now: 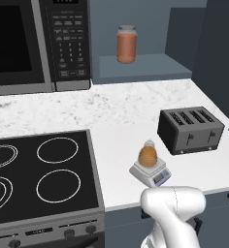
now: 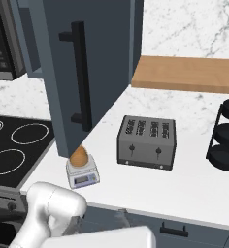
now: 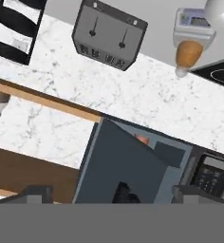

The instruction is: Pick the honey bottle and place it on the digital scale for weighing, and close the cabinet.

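The amber honey bottle (image 1: 148, 155) (image 2: 79, 156) (image 3: 188, 53) stands upright on the small white digital scale (image 1: 151, 173) (image 2: 83, 175) (image 3: 193, 26) near the counter's front edge. The slate-blue cabinet door (image 2: 94, 53) (image 1: 218, 48) (image 3: 123, 166) hangs open over the counter, its dark bar handle (image 2: 80, 77) facing outward. In the hand view my gripper (image 3: 114, 195) looks from the front at the door. Its fingertips (image 3: 35, 193) are spread wide, open and holding nothing, with a dark bit of the handle (image 3: 123, 192) between them.
A black toaster (image 1: 190, 129) (image 2: 146, 142) sits right of the scale. The reddish jar (image 1: 126, 44) stands inside the cabinet. The microwave (image 1: 39, 43) hangs above the stove (image 1: 39, 174). A wooden shelf (image 2: 189, 73) and a black tiered rack (image 2: 225, 135) are at the right.
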Controlling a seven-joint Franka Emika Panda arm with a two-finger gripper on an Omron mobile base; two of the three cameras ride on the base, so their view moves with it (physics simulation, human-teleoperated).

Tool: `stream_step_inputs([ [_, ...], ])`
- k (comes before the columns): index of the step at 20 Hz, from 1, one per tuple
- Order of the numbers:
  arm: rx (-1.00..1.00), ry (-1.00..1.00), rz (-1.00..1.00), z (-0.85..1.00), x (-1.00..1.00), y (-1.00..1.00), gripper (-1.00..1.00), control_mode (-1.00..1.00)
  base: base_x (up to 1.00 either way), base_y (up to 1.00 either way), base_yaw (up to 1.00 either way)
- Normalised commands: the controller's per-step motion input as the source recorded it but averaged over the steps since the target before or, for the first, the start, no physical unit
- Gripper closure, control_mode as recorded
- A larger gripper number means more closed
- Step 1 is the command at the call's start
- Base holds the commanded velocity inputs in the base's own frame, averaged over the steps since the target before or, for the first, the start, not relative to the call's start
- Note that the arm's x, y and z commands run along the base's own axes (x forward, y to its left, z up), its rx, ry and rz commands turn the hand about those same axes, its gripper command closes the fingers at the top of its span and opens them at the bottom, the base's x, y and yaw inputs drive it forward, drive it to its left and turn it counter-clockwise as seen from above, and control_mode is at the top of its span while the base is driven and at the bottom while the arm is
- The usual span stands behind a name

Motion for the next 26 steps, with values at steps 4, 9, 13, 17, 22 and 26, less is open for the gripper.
stream_step_inputs([
  [4,0.35,-0.45,0.18,0.00,1.00,-0.07,-1.00,-1.00,0.00,0.00,0.00],
  [9,0.38,-0.38,0.22,0.00,0.97,-0.11,-1.00,-1.00,0.00,0.00,0.00],
  [13,0.40,-0.28,0.28,0.00,1.00,0.00,-1.00,-1.00,0.00,0.00,0.00],
  [17,0.38,-0.29,0.27,0.02,1.00,0.00,-1.00,-1.00,0.00,0.00,0.00],
  [22,0.26,-0.29,0.22,0.17,0.99,0.01,-1.00,-1.00,0.00,0.00,0.00],
  [26,0.01,-0.29,0.12,0.66,0.38,0.32,-1.00,-1.00,0.00,0.00,0.00],
])
